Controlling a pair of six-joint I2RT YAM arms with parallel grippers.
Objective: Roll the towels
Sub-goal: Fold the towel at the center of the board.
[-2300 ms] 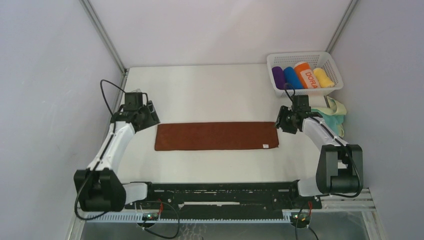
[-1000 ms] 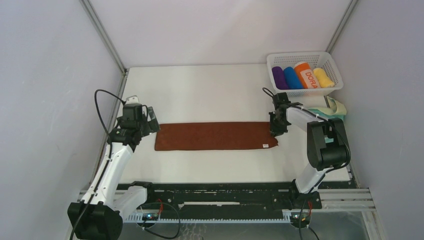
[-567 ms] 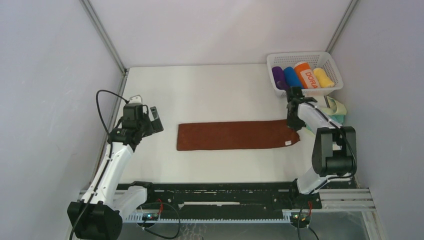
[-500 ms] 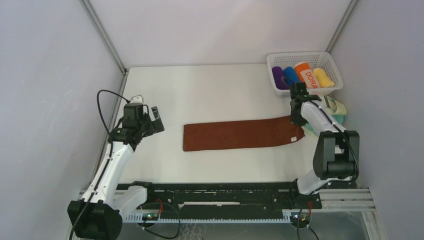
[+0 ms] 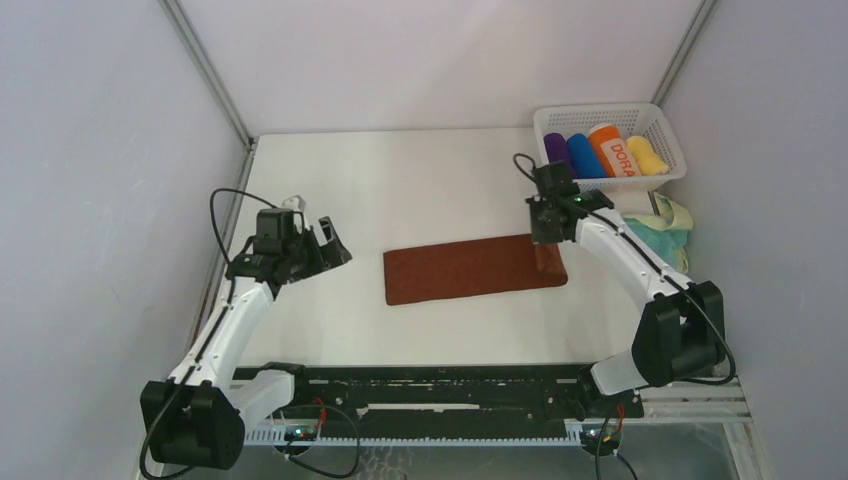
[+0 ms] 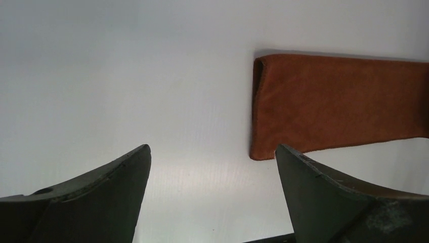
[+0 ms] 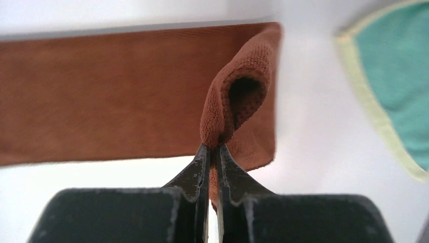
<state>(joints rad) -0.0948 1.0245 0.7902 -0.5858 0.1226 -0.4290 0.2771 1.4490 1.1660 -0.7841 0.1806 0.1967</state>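
Note:
A rust-brown towel [image 5: 460,270] lies flat across the middle of the table. Its right end is lifted and curled over to the left in a loop [image 7: 243,101]. My right gripper [image 5: 545,238] is shut on that folded end [image 7: 212,147], pinching the cloth between its tips. My left gripper [image 5: 333,248] hovers open a short way left of the towel's left edge [image 6: 260,109], with nothing between its fingers [image 6: 121,172]. A teal towel [image 5: 665,240] with a pale yellow-cream side [image 7: 392,81] lies at the right edge of the table, partly under the right arm.
A white basket [image 5: 610,112] at the back right holds purple, blue, orange "DORA" and yellow rolls. Grey walls close in the table on both sides. A black rail [image 5: 440,385] runs along the near edge.
My right gripper dragged the towel's right end to the right, then carried it back left, folding it over. The towel's left edge shifted right. The left gripper moved right and stayed open.

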